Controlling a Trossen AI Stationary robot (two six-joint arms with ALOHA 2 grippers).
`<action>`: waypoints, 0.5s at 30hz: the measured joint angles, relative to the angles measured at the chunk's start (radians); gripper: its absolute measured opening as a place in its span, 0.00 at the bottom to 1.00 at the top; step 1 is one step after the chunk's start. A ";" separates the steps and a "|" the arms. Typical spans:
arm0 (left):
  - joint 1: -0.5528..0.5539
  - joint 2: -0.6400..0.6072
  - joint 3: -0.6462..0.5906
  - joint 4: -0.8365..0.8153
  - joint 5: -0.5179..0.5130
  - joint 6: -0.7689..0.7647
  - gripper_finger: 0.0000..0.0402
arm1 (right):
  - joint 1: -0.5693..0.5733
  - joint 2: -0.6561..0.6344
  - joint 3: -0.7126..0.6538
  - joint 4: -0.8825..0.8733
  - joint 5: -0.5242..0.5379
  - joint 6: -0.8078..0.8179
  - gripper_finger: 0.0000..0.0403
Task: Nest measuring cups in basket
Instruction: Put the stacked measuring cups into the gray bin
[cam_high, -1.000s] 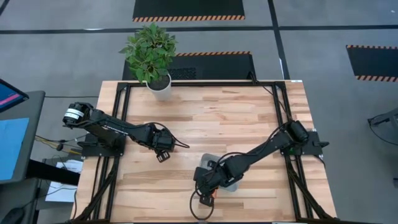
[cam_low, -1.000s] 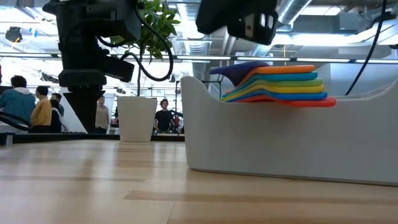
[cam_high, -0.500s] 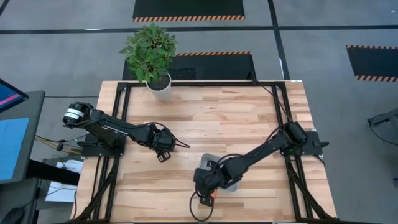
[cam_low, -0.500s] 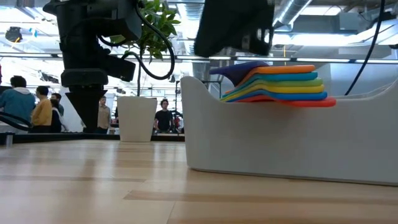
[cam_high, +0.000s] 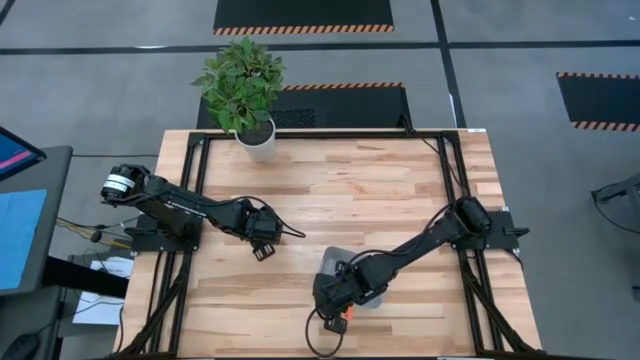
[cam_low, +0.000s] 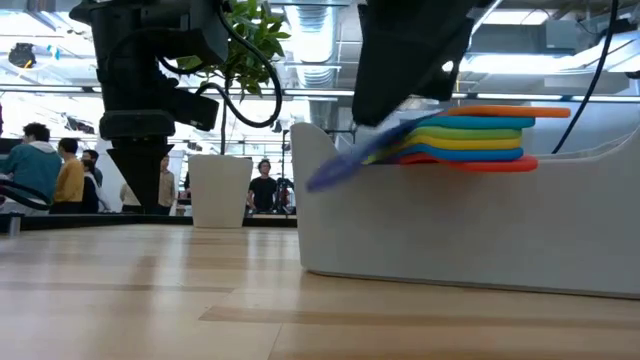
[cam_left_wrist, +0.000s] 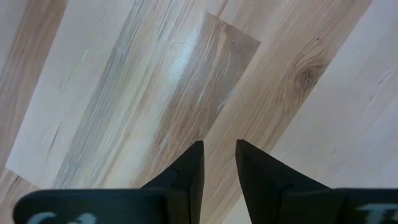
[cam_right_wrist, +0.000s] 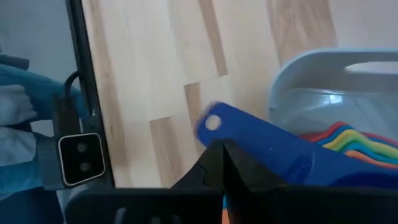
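One dark blue measuring cup (cam_right_wrist: 261, 146) is sticking out over the basket (cam_right_wrist: 323, 68) rim; the right gripper (cam_right_wrist: 224, 165), jaws together, is nudging it and should press gently. The left gripper (cam_left_wrist: 217, 165) is idling, slightly apart.

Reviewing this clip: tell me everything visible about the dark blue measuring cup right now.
The dark blue measuring cup looks like smooth plastic, with a flat handle ending in a round hole. The right gripper is shut and pressing on it. Its handle slants down and out past the basket wall, above the stacked coloured cups. Its bowl is hidden.
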 joint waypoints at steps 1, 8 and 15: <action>0.000 0.000 0.000 0.001 0.000 0.000 0.20 | 0.003 0.000 0.003 -0.003 0.000 0.000 0.04; 0.000 0.000 0.000 0.022 0.000 -0.007 0.20 | 0.003 0.000 0.079 -0.050 0.039 -0.039 0.08; 0.000 0.000 0.000 0.028 0.000 -0.007 0.20 | -0.003 -0.001 0.135 -0.216 0.099 -0.041 0.04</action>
